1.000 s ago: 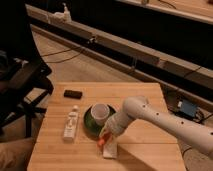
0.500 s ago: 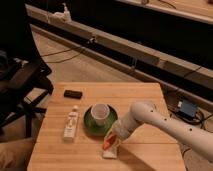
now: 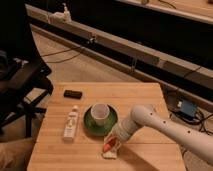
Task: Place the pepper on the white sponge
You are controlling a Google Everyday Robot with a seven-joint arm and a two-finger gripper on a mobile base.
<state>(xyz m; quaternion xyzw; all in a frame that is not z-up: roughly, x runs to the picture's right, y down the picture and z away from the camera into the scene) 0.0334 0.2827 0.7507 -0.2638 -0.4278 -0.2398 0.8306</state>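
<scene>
The orange-red pepper [image 3: 108,146] lies on the small off-white sponge [image 3: 110,152] near the front edge of the wooden table [image 3: 145,97]. My gripper [image 3: 116,138] is at the end of the white arm that reaches in from the right. It sits right at the pepper's upper end, just above the sponge.
A white cup [image 3: 100,113] stands on a green plate [image 3: 88,123] just behind the sponge. A white bottle [image 3: 71,122] lies to the left. A small black object [image 3: 73,93] lies at the back left. A black office chair [image 3: 20,82] stands left of the table.
The arm has shifted a little to the right and down. The pepper has moved down onto the sponge, which stays in the same spot near the table's front edge.
</scene>
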